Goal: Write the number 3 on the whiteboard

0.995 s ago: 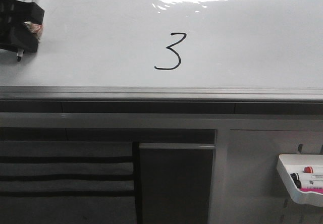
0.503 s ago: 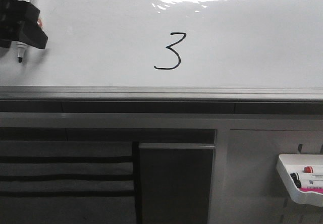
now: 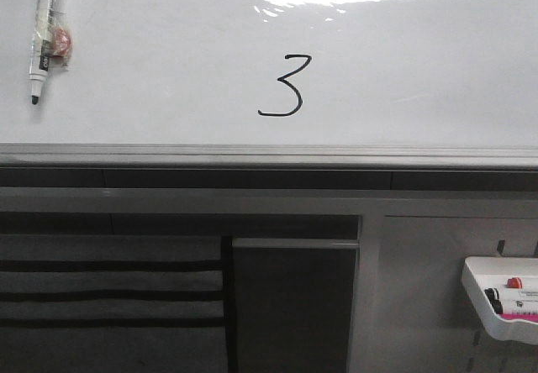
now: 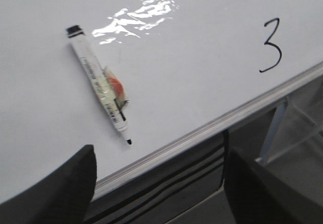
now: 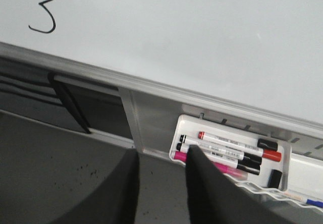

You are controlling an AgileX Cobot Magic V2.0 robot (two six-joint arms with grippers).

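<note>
The number 3 is drawn in thin black line near the middle of the glossy whiteboard. It also shows in the left wrist view and the right wrist view. A white marker with a black tip lies loose on the board at the far left, uncapped, with a small red and clear piece by its barrel. My left gripper is open and empty, back off the board's grey edge, apart from the marker. My right gripper is open and empty below the board.
The board's grey metal edge strip runs across the front. A small white tray with several markers hangs at lower right; in the right wrist view one finger overlaps the tray. A dark striped panel lies below the board.
My left gripper has let go of the marker and drawn back to the left, out of the front view. The marker stays lying on the board.
</note>
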